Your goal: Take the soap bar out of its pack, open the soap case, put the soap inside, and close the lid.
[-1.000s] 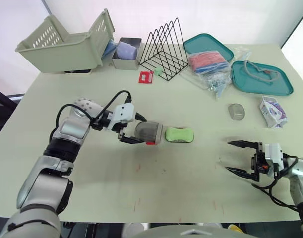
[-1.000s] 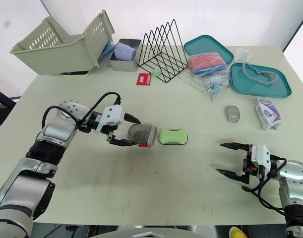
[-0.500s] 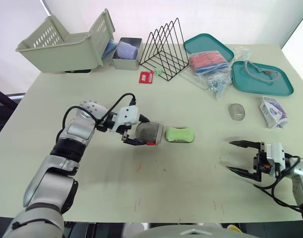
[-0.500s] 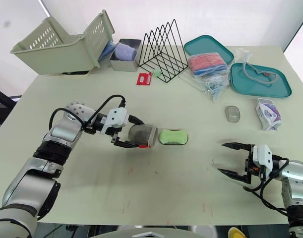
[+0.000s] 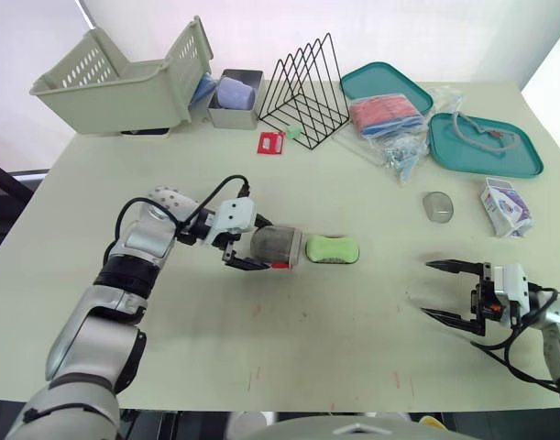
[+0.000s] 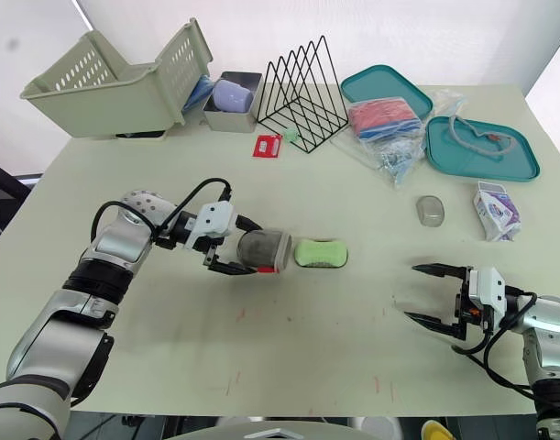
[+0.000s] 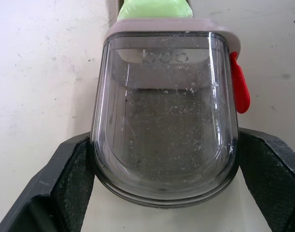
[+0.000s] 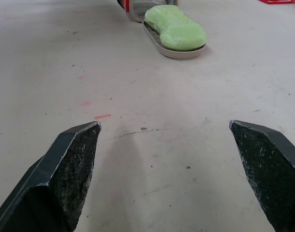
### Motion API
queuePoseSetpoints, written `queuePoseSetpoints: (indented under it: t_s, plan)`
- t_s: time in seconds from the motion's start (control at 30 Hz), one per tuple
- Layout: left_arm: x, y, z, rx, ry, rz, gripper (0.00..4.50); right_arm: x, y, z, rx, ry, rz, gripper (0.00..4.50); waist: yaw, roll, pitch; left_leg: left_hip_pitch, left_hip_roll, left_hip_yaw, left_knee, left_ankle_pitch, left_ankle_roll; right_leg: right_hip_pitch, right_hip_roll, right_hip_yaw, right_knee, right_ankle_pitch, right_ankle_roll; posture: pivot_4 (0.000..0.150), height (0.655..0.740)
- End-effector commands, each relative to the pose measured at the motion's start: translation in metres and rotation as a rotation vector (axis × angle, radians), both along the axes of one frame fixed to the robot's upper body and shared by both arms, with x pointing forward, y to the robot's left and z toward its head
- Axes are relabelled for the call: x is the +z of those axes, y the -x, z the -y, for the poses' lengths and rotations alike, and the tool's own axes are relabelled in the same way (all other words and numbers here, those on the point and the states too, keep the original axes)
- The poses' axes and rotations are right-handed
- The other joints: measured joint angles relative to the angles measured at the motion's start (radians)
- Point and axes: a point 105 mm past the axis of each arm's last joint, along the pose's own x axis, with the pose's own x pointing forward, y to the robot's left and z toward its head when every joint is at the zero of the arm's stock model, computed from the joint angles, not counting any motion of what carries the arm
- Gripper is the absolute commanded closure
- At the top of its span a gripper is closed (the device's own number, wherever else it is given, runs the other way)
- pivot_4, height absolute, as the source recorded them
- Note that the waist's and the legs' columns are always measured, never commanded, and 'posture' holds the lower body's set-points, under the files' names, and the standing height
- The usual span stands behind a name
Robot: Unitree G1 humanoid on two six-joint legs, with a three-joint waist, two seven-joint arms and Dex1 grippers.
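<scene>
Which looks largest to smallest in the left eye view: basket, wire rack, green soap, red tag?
basket
wire rack
green soap
red tag
The green soap lies nearer the camera, so the last pair is unsure.

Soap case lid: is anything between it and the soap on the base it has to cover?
Nothing visible. The lid, gripped by the left end effector, lies right beside the green soap on its base, open end toward it.
</scene>
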Motion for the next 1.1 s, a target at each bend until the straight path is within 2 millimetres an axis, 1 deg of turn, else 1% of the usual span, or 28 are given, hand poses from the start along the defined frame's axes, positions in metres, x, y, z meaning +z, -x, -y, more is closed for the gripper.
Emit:
queuePoseSetpoints:
  t_s: [0.03,0.13,0.17,0.37,0.5,0.6,0.7,0.87,0.97,1.1]
  plan:
    - [0.011,-0.003,0.001,-0.013,0.014,0.040,0.00,0.006,0.001,0.005,-0.005,0.011,0.026,0.03,0.000,0.000,0.000,0.000,0.000,0.000,0.000,0.000,0.000,0.000,0.000,0.000,0.000,0.000,0.000,0.150,0.7400]
    - [0.011,-0.003,0.002,-0.018,0.022,0.040,0.85,0.005,0.001,0.005,0.002,0.014,0.024,0.00,0.000,0.000,0.000,0.000,0.000,0.000,0.000,0.000,0.000,0.000,0.000,0.000,0.000,0.000,0.000,0.150,0.7400]
    - [0.011,-0.003,0.002,-0.018,0.023,0.041,1.06,0.005,0.001,0.004,0.004,0.015,0.024,0.00,0.000,0.000,0.000,0.000,0.000,0.000,0.000,0.000,0.000,0.000,0.000,0.000,0.000,0.000,0.000,0.150,0.7400]
    - [0.011,-0.003,-0.001,-0.010,0.021,0.055,1.06,0.006,0.002,0.002,0.029,0.024,0.025,0.00,0.000,0.000,0.000,0.000,0.000,0.000,0.000,0.000,0.000,0.000,0.000,0.000,0.000,0.000,0.000,0.150,0.7400]
    - [0.012,-0.003,-0.002,-0.002,0.025,0.063,1.06,0.014,-0.001,-0.008,0.085,0.042,0.041,0.00,0.000,0.000,0.000,0.000,0.000,0.000,0.000,0.000,0.000,0.000,0.000,0.000,0.000,0.000,0.000,0.150,0.7400]
    - [0.013,0.000,-0.006,0.001,0.023,0.068,1.06,0.027,-0.008,-0.028,0.162,0.077,0.051,0.00,-0.007,0.000,0.000,0.000,0.000,0.000,0.000,0.000,0.000,0.000,0.000,0.000,0.001,0.000,0.000,0.150,0.7400]
    - [0.012,0.002,-0.008,0.007,0.018,0.067,1.06,0.038,-0.021,-0.050,0.197,0.121,0.031,0.00,-0.012,0.000,0.000,0.001,0.000,0.000,0.000,0.000,0.000,0.000,0.000,0.000,0.001,0.000,0.000,0.150,0.7400]
    - [0.010,0.004,-0.008,0.028,0.018,0.063,1.06,0.044,-0.041,-0.084,0.199,0.239,0.009,0.00,-0.006,0.000,0.000,0.000,0.000,-0.001,0.000,0.000,0.000,0.000,0.000,-0.001,0.001,0.000,0.000,0.150,0.7400]
    - [0.010,0.004,-0.009,0.050,0.022,0.060,1.06,0.056,-0.054,-0.115,0.202,0.305,0.033,0.00,-0.001,0.000,0.000,-0.001,0.000,-0.001,0.001,0.000,0.000,-0.001,0.000,-0.001,0.001,0.000,0.000,0.150,0.7400]
    - [0.010,0.005,-0.009,0.060,0.026,0.059,1.06,0.063,-0.065,-0.135,0.161,0.346,0.033,0.00,0.000,0.000,0.000,-0.001,0.000,-0.002,0.001,0.000,0.000,-0.001,0.000,-0.002,0.001,0.000,0.000,0.150,0.7400]
